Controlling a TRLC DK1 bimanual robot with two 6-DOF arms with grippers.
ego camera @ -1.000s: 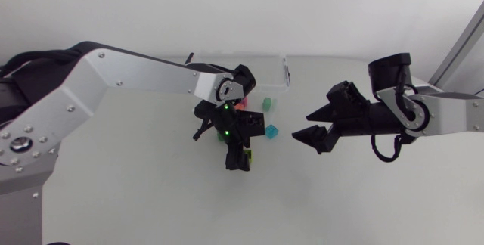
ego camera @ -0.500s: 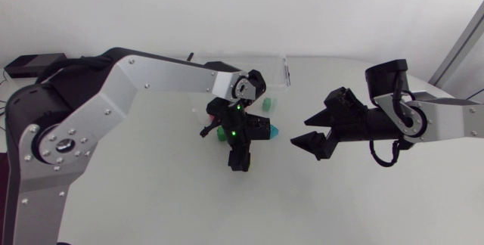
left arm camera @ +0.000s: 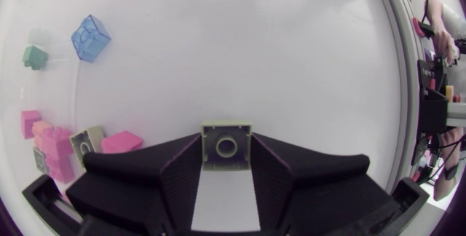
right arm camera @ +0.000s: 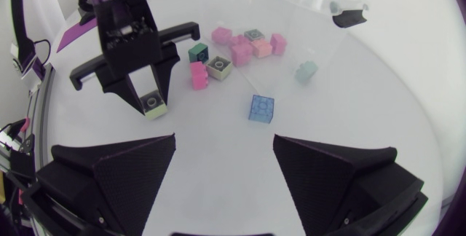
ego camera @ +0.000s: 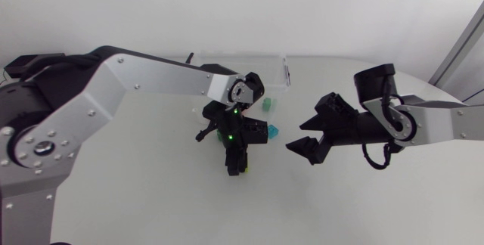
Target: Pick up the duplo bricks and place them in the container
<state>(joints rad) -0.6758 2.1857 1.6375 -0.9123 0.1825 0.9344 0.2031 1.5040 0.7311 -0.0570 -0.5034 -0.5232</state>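
One pale brick [left arm camera: 226, 145] between the left jaws, tight on both sides; right jaws wide apart, empty.

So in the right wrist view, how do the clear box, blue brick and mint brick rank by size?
Largest: clear box.
Then blue brick.
Smallest: mint brick, only slightly smaller and farther from the camera, so that gap is unsure.

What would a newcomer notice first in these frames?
The left gripper stands out mid-table, shut on a pale yellow-green brick. Facing it, the right gripper hangs wide open and empty, with a translucent blue brick on the table ahead of it. Beyond that lies a cluster of loose bricks, mostly pink, most of them inside the clear container at the table's far edge.
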